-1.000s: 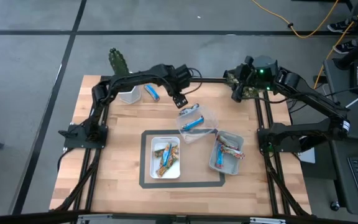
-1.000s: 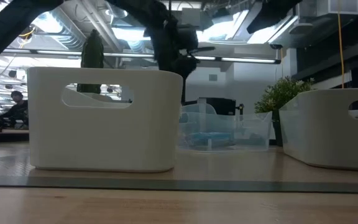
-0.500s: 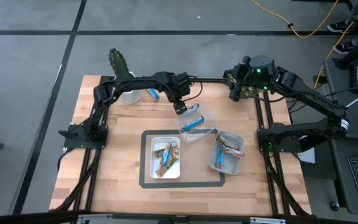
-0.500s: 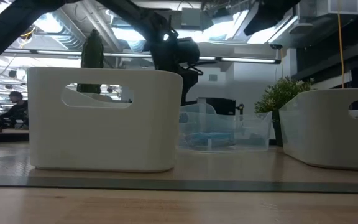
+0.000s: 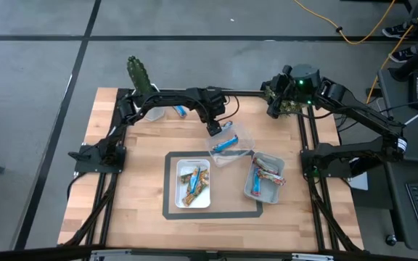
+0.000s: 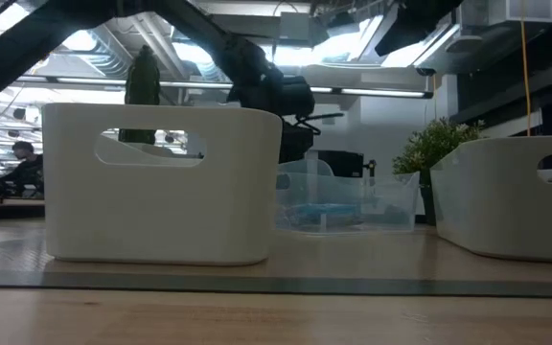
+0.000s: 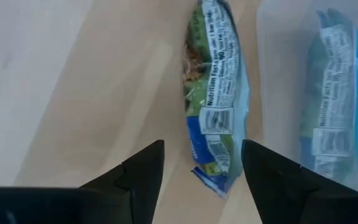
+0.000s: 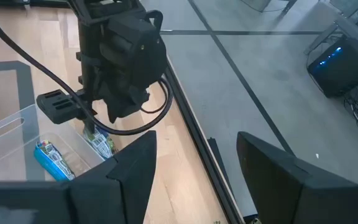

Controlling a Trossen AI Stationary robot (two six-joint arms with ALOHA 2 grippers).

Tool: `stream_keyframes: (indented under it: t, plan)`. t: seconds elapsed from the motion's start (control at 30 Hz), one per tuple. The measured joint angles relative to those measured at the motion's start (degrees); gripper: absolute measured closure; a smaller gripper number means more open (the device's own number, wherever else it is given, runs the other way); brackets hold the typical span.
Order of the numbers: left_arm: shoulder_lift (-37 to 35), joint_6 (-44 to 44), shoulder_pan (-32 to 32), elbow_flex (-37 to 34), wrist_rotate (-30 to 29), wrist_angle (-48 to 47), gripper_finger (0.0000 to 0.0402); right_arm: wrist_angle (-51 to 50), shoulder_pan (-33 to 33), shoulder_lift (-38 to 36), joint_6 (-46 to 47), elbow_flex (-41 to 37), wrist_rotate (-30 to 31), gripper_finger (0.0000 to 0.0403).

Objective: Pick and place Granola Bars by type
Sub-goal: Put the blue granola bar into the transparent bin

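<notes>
My left tool [image 7: 201,168] hangs half open over a loose bar [image 7: 215,93] on the table [image 5: 136,188], just beside the clear bin [image 5: 242,145], lined up, I judge, for a pinch. Its wrapper reads "Nutrition Facts". From table centre, the white bin [image 5: 177,190] of brown bars sits at 6 o'clock, the grey bin [image 5: 255,190] at 4, another blue bar [image 5: 178,111] at 11. My right tool [image 8: 194,168] waits open at 1 o'clock.
</notes>
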Motion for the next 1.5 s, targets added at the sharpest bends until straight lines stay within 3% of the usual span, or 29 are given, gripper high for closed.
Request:
stream_keyframes:
  t: [0.4, 0.8, 1.03, 1.33, 1.5]
  plan:
    - [3.2, -2.6, -0.3, -0.1, 2.0, 1.9, 0.0196, -0.1, 0.0, 0.0, -1.3, 0.0, 0.0, 0.0179]
    - [4.2, -4.2, -0.5, 0.1, -5.3, 1.9, 0.0216, -0.1, 0.0, 0.0, -1.6, 0.0, 0.0, 0.0179]
    - [4.4, -4.8, -0.2, 0.1, -8.0, 1.7, 0.0246, -0.1, 0.0, 0.0, -1.5, 0.0, 0.0, 0.0179]
    - [4.3, -5.0, -0.6, 0.0, -2.0, 1.4, 0.0323, -0.1, 0.0, 0.0, -1.5, 0.0, 0.0, 0.0179]
    - [4.3, -4.1, -0.7, 2.9, -2.0, -2.1, 0.0372, -0.1, 0.0, 0.0, -1.5, 0.0, 0.0, 0.0179]
